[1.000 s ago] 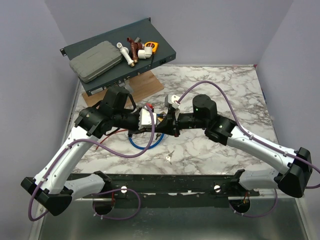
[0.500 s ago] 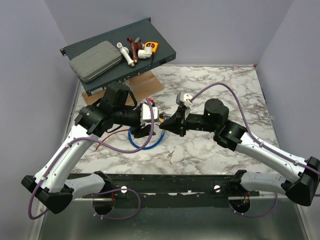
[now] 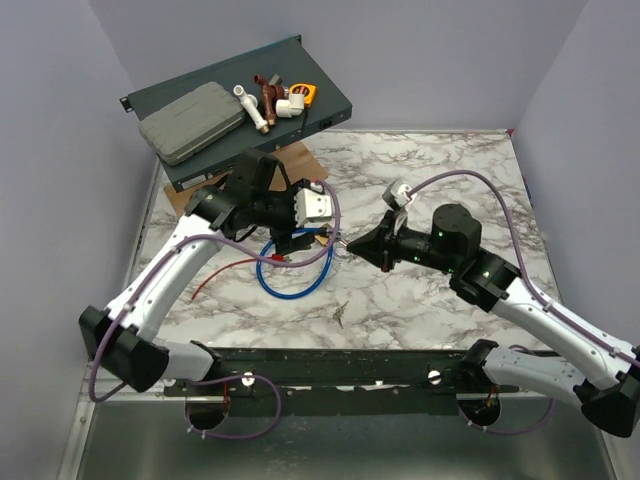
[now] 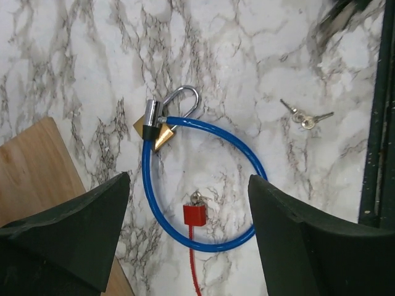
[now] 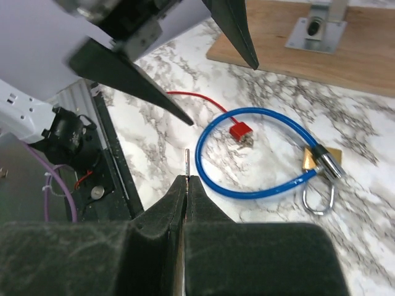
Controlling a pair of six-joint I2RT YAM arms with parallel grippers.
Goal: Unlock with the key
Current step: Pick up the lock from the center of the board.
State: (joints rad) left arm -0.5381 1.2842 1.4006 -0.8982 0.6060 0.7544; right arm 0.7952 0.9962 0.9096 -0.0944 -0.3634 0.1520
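Pinching the key [image 5: 187,161] in right claw [image 5: 186,180], lower centre; holding left claw [image 4: 188,179] wide above brass padlock [image 4: 155,131].

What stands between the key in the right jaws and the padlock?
The blue cable's lock end lies between them; from above, the key is close beside the padlock. The left gripper, jaws open, hangs over the padlock and cable and could crowd the approach.
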